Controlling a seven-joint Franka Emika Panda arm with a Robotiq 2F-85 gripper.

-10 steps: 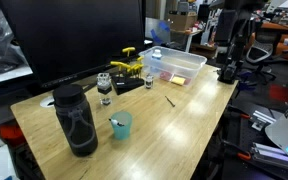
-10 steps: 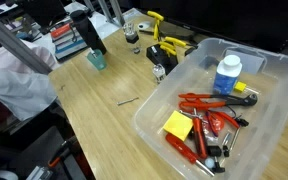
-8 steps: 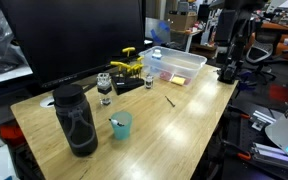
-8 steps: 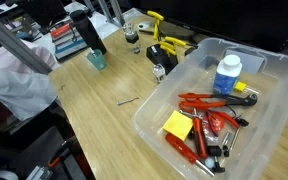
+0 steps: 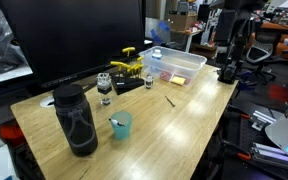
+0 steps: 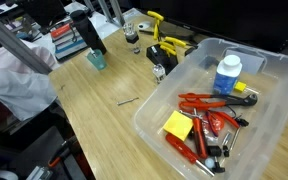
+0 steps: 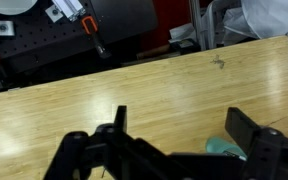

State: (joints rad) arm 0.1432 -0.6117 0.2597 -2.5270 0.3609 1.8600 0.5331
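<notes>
Wrist view: I see the black two-finger gripper [image 7: 176,113] over the light wooden tabletop [image 7: 104,90], jaws spread wide with nothing between them. The small teal plastic cup [image 7: 224,148] shows low down, by one finger. In an exterior view I find it near the tall black bottle [image 5: 76,120], well apart from the clear plastic bin [image 5: 179,65].

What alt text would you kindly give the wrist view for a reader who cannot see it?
The open gripper hangs empty over a light wooden table, with a teal cup showing low by one finger. Beyond the table's edge lies dark equipment.
</notes>
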